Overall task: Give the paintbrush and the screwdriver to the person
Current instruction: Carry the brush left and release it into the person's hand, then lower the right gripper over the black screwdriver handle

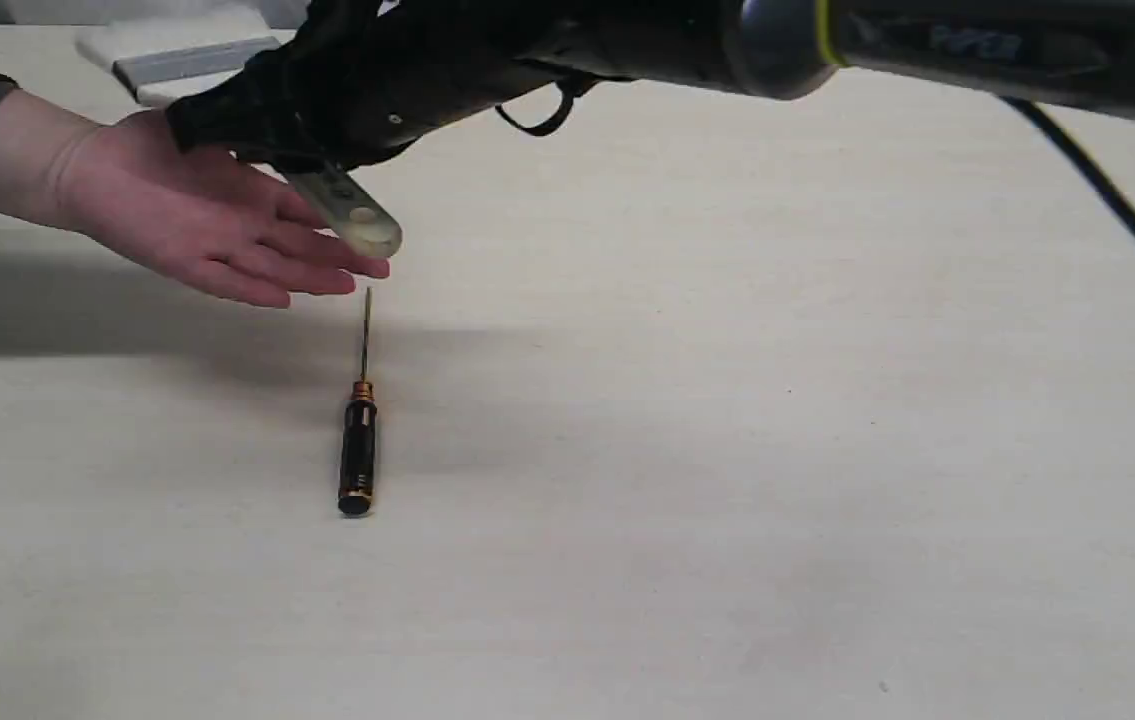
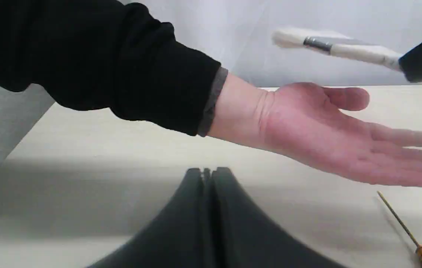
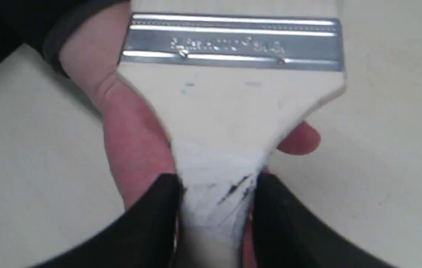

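Observation:
The paintbrush (image 3: pixel 233 104) is held by its light wooden handle in my right gripper (image 3: pixel 216 193), which is shut on it. In the exterior view that gripper (image 1: pixel 257 135) has reached across to the left and hovers over the person's open palm (image 1: pixel 197 220). The handle end (image 1: pixel 352 212) sticks out over the fingers. The silver ferrule (image 3: pixel 233 41) is above the wrist. The screwdriver (image 1: pixel 359 440) lies on the table just in front of the fingertips, shaft pointing toward them. My left gripper (image 2: pixel 207 173) is shut and empty, high over the table beside the person's forearm (image 2: pixel 240 108).
The pale wooden table (image 1: pixel 727 450) stretches wide to the right and front of the screwdriver. The right arm (image 1: pixel 927 45) with its yellow ring and a black cable (image 1: pixel 1117 210) spans the top of the exterior view. A grey wall (image 2: pixel 233 37) rises behind the table.

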{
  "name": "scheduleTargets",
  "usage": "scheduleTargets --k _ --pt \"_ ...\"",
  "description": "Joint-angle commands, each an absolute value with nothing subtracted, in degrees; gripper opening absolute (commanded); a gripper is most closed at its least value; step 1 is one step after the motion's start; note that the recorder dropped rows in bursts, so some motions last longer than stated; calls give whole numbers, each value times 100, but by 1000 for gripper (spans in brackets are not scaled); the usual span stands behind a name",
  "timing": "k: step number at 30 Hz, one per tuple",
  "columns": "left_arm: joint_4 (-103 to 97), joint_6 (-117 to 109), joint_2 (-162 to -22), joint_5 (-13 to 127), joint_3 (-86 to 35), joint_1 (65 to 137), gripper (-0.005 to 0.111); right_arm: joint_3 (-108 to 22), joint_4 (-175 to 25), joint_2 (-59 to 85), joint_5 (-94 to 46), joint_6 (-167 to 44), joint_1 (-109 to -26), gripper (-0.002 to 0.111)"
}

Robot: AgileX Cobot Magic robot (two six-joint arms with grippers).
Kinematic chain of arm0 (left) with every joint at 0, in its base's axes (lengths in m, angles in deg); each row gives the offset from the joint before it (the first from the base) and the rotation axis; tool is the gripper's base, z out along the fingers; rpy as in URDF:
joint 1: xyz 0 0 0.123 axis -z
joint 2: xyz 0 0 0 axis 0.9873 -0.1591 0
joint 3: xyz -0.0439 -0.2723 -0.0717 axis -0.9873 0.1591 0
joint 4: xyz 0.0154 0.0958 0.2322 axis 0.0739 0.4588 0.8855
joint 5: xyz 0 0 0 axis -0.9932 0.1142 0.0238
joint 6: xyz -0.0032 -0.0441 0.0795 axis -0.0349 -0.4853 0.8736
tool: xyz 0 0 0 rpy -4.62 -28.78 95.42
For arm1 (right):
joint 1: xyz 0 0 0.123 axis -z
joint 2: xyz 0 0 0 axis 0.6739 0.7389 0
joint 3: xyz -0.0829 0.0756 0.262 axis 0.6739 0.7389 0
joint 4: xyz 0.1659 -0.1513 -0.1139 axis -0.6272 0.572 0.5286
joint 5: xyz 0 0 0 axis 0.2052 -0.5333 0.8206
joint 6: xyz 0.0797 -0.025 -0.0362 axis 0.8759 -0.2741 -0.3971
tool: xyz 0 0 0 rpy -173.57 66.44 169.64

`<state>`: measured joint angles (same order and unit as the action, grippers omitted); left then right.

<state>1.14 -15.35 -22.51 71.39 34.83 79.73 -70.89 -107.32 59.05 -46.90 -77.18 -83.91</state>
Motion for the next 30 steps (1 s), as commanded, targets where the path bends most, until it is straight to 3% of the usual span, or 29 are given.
scheduleTargets --k 1,4,11,24,30 --pt "92 -1547 -2236 7106 3495 8021 0 -7360 -10768 6251 -4809 -8182 -8489 5" --pt "92 -1547 -2236 7106 3495 8021 0 -7469 -10768 6504 -4812 -8443 -8606 12" --pt "131 -1547 -2236 7104 3495 8021 0 -7485 -10768 6603 -5076 -8456 -8688 53" --pt "131 -1547 -2236 7104 3495 8021 0 -7485 -8473 5775 -6654 -5867 -8688 54" --pt "131 -1547 -2236 7104 3495 8021 0 -7485 -8407 5475 -7460 -5324 -8721 54"
